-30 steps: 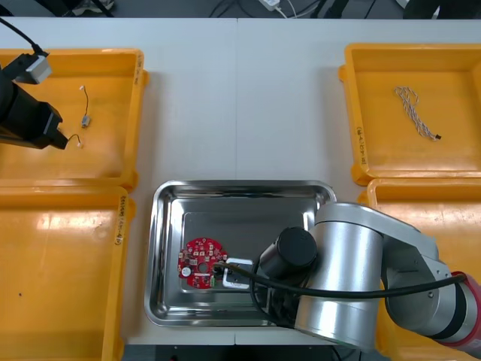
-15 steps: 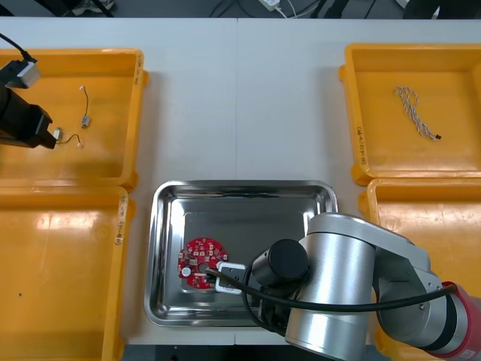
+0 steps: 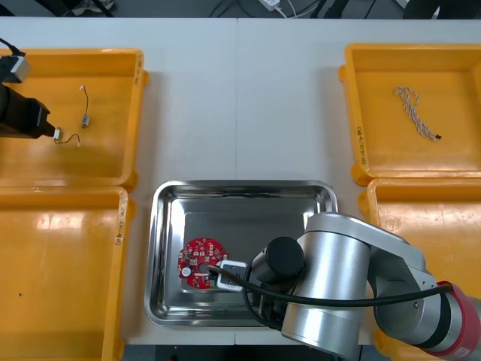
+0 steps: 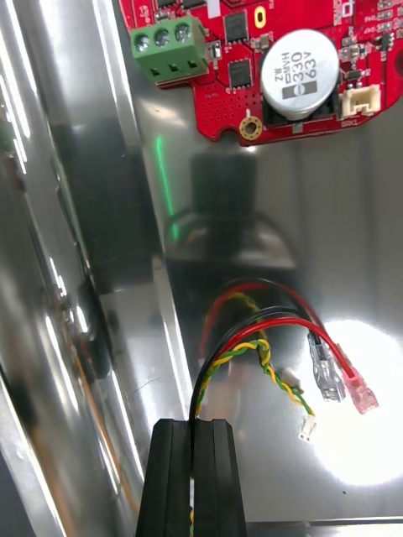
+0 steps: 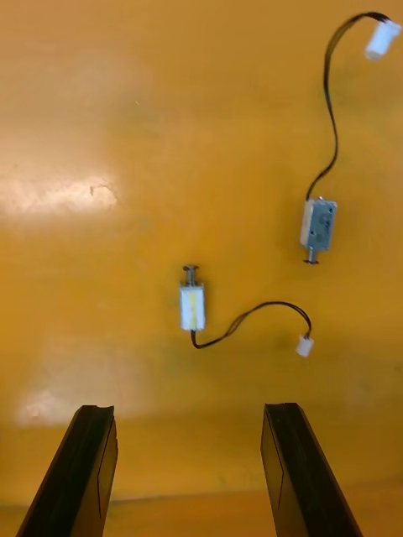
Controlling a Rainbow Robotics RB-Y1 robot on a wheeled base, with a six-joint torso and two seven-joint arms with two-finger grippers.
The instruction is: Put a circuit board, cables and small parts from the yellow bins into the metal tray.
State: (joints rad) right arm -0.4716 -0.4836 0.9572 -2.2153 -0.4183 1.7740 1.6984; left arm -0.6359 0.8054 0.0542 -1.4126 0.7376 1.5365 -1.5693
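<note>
Left tool [image 5: 186,411] farther left over bin [image 3: 113,68]

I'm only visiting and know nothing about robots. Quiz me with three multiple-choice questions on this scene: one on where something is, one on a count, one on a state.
1. Where does the round red circuit board lie?
A) in the metal tray
B) on the bare tabletop
C) on the floor

2. How many small metal parts lie under the left gripper?
A) one
B) two
C) four

3. What is the right gripper doing?
A) standing wide open
B) shut on the red and yellow cable
C) shut on the board

Answers:
1 A: it rests on the tray's shiny floor.
2 B: two lie apart in the far left yellow bin.
3 B: its fingers pinch the cable over the tray.
</note>
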